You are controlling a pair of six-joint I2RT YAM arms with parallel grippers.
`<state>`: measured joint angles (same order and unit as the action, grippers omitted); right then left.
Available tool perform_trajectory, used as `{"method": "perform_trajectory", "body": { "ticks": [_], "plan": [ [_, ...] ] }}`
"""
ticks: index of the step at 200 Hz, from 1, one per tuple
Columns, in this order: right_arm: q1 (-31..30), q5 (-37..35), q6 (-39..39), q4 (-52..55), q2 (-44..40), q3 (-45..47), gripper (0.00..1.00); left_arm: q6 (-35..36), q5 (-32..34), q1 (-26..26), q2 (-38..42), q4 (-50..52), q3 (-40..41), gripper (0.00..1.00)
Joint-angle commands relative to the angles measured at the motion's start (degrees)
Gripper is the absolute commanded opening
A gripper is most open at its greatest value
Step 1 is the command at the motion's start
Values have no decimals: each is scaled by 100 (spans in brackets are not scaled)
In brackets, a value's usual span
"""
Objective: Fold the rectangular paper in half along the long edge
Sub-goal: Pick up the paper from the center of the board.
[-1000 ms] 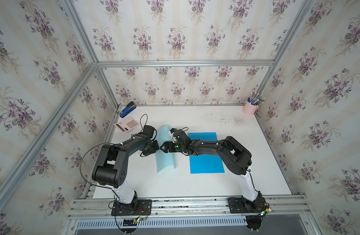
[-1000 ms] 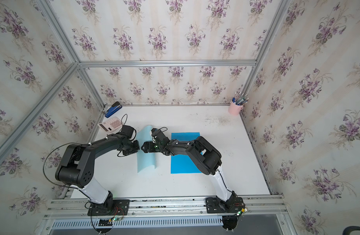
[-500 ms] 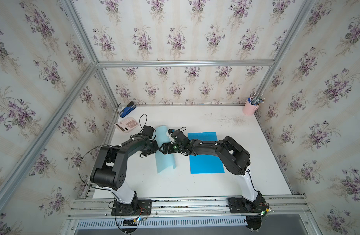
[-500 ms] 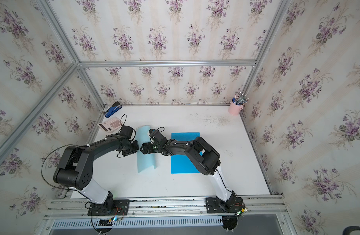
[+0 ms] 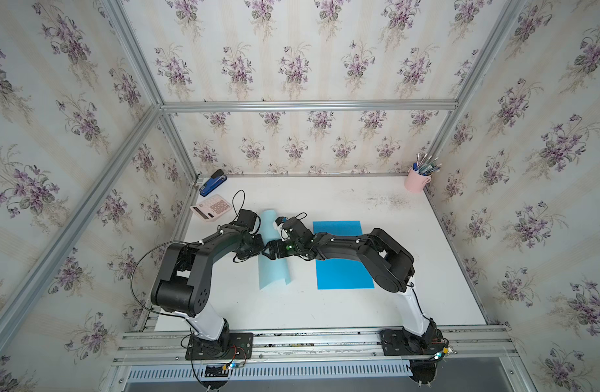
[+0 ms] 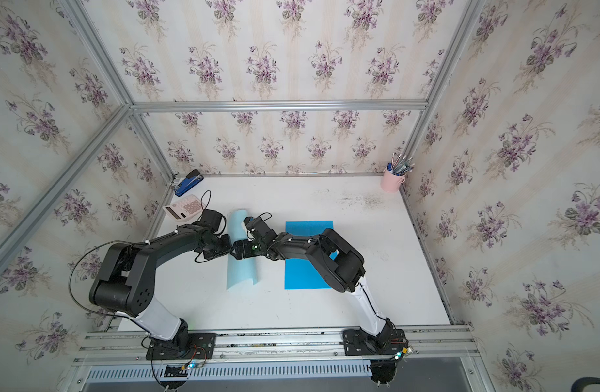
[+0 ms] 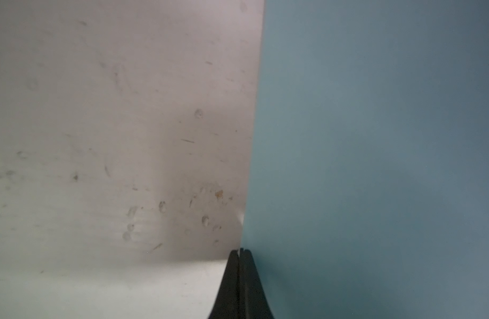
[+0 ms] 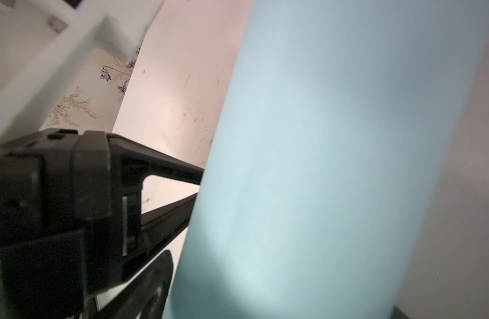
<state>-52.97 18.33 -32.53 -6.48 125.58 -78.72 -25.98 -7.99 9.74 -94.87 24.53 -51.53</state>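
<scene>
Pens (image 5: 427, 163) stand in the pink cup (image 5: 415, 184); left gripper (image 7: 240, 255) pinches the pale blue paper (image 5: 273, 273), right gripper (image 5: 267, 251) spread apart.

A white table (image 5: 325, 305), smudged grey toward its far edge, carried a plain pale blue paper (image 5: 273, 271) and, nearer its right edge, a plain bright blue sheet (image 5: 342, 271). At the far left corner lay a blue and black stapler (image 5: 212, 183) and a pink calculator (image 5: 211, 207) with a dark display. At the far right corner stood a pink cup (image 5: 414, 183). The left arm (image 5: 203, 251) and right arm (image 5: 359, 247) were black with white lower links. Cream striped wallpaper (image 5: 292, 68) bore purple flower sprigs with green leaves. The frame (image 5: 308, 105) was silver.
</scene>
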Motion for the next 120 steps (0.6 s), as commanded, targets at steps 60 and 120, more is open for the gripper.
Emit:
{"method": "perform_trajectory", "body": {
  "ticks": [60,120],
  "plan": [
    [-29,407,-287,1659,24,355,76,41,8,2,21,-29,1,0],
    [26,693,-584,938,-60,638,67,47,4,2,56,-45,19,0]
  ]
}}
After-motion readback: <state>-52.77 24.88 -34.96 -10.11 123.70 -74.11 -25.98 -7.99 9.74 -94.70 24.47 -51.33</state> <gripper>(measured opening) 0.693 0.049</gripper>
